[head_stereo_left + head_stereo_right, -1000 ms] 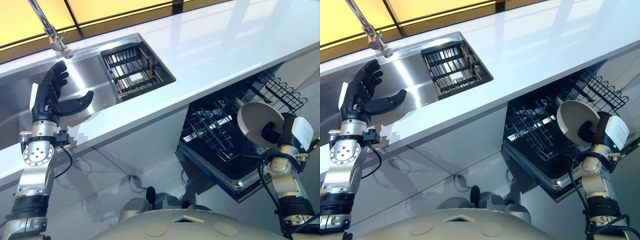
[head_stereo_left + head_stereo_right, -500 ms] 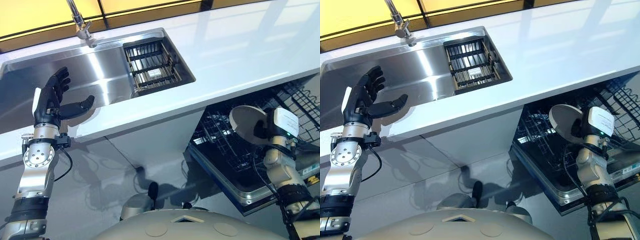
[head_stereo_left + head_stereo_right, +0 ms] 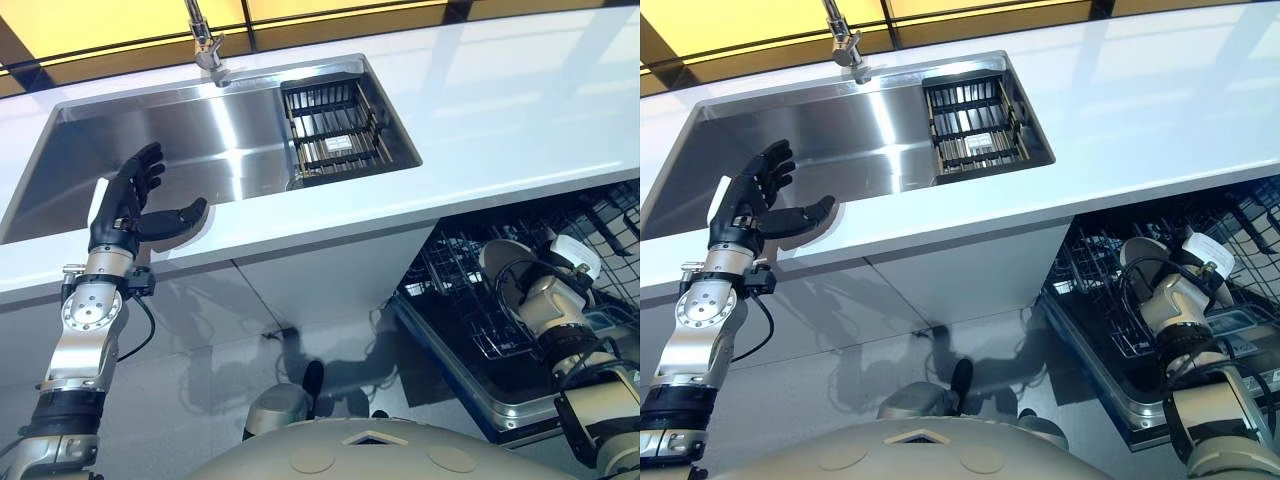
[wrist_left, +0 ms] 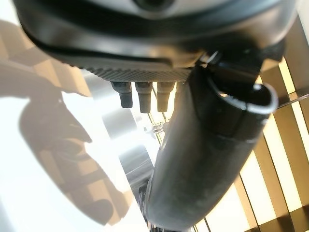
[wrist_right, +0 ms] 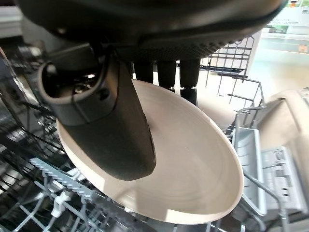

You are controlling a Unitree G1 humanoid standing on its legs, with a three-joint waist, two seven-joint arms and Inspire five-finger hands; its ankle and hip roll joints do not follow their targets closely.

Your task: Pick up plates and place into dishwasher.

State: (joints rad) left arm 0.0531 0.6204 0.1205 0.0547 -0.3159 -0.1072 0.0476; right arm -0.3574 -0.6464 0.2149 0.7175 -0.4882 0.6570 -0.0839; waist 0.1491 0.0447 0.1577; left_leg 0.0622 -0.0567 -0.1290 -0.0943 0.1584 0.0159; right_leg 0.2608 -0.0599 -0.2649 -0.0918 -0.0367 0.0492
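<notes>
Gripping the cream plate (image 5: 193, 159), the right hand (image 5: 116, 121) has its thumb laid across the plate's inner face and its fingers (image 5: 166, 72) curled behind the rim, pinching it between them. From the head views the plate (image 3: 500, 262) sits low over the dark wire rack (image 3: 470, 300) of the open dishwasher (image 3: 480, 385), tilted, with its lower edge down among the rack's tines; whether it touches them, you cannot quite tell. The rack slides out beneath the white countertop (image 3: 500, 120). Over on the other side, the left hand (image 3: 135, 205) is raised at the front edge of the steel sink (image 3: 200, 150), fingers spread and straight, thumb out to the side, holding nothing. A black drainer basket (image 3: 335, 140) sits in the sink's end, to the right of the tap (image 3: 205, 40).
</notes>
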